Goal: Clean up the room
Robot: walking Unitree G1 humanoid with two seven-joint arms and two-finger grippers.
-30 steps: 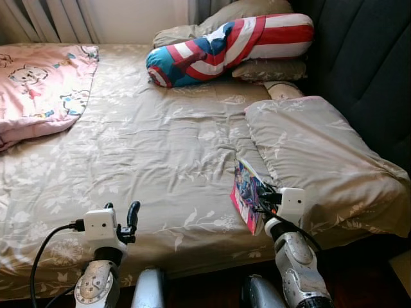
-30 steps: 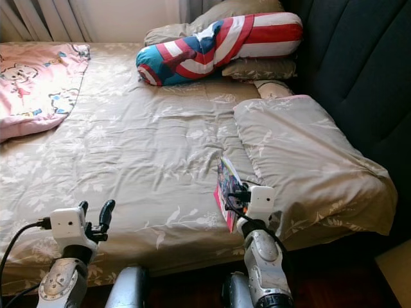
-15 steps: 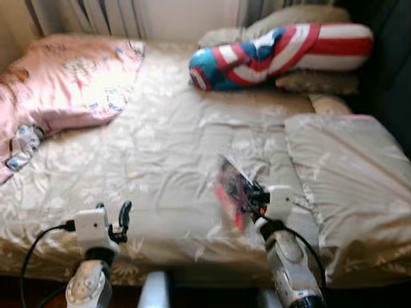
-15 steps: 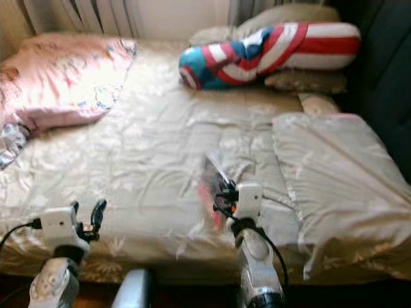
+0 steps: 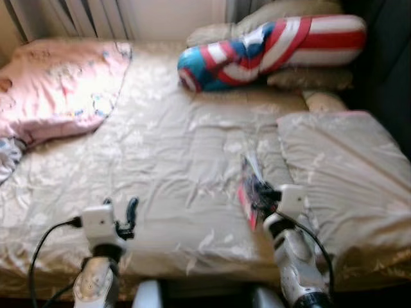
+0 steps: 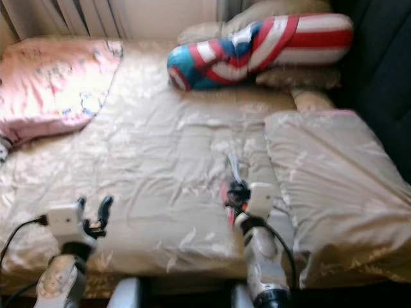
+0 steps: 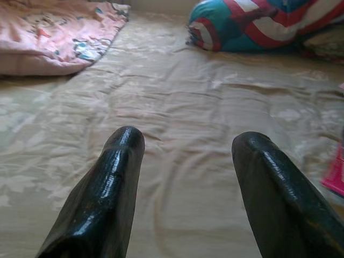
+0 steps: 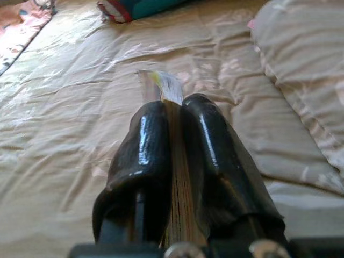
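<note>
Right tool (image 5: 262, 197) clamping thin book (image 5: 251, 192) edge-on, holding it upright just above bed (image 5: 167, 167). Left tool (image 5: 126, 212) hovering empty, fingers (image 7: 115, 177) spread wide. Risk: book slipping or fanning open, grip being narrow. Folded duvet (image 5: 340, 173) lying just beside; striped bolster (image 5: 270, 45) and pink blanket (image 5: 58, 83) sitting farther off.

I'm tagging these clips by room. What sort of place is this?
A bedroom, most likely: a wide bed with a beige floral cover, pillows by a dark headboard, and a pink blanket on the far side.
</note>
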